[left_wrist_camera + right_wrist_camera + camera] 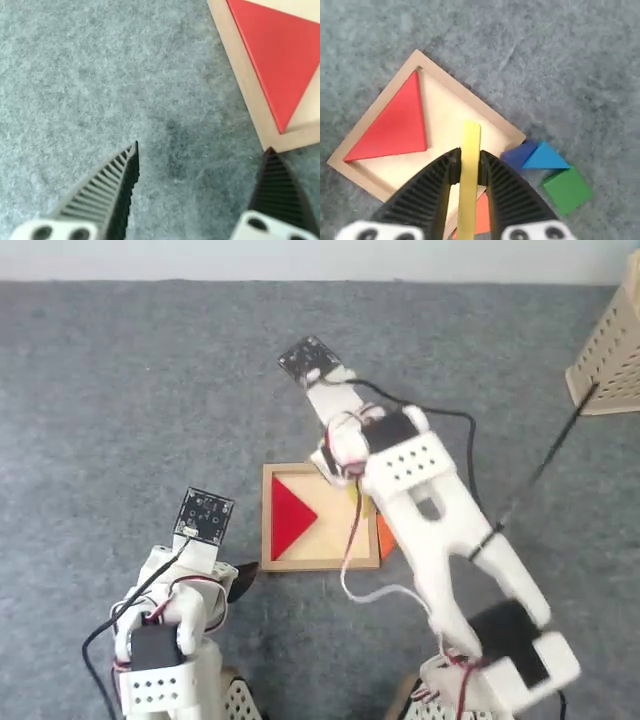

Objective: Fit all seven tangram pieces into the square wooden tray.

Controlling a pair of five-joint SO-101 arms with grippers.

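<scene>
The square wooden tray (320,565) lies mid-table on grey carpet with a red triangle (288,515) in its left half. My right gripper (470,155) hangs over the tray (465,90), shut on a yellow piece (470,135) held on edge. The red triangle (395,125) lies flat inside. An orange piece (482,217) lies under the gripper at the tray's edge and peeks out beside the arm (385,537). My left gripper (202,150) is open over bare carpet, just off a tray corner (240,60) by the red triangle (280,55).
Outside the tray lie a dark blue piece (517,154), a light blue triangle (545,157) and a green square (567,189), close together. A perforated pale box (610,350) stands at the far right edge. A black strap end sticks out from my right arm there.
</scene>
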